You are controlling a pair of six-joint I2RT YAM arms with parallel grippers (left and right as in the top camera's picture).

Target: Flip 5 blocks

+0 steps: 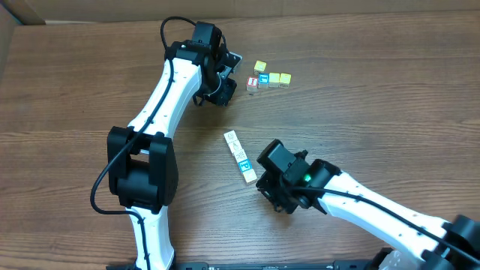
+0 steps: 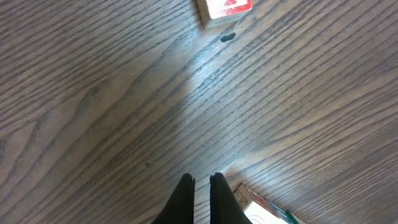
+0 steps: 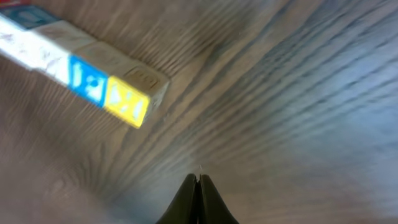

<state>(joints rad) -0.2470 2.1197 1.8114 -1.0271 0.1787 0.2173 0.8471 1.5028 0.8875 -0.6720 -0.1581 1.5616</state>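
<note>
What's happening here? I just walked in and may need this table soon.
Two robot arms are working over small letter blocks on the table, and neither holds one right now. The left gripper is shut and empty, beside a loose group of blocks. The right gripper is also shut and empty, close to a row of blocks lying end to end. Nothing shows which blocks have been flipped.

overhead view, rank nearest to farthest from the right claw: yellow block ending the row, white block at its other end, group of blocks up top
1. yellow block, row's lower end, close to the right claw
2. white block, row's upper end
3. group of blocks, far off at the top
</note>
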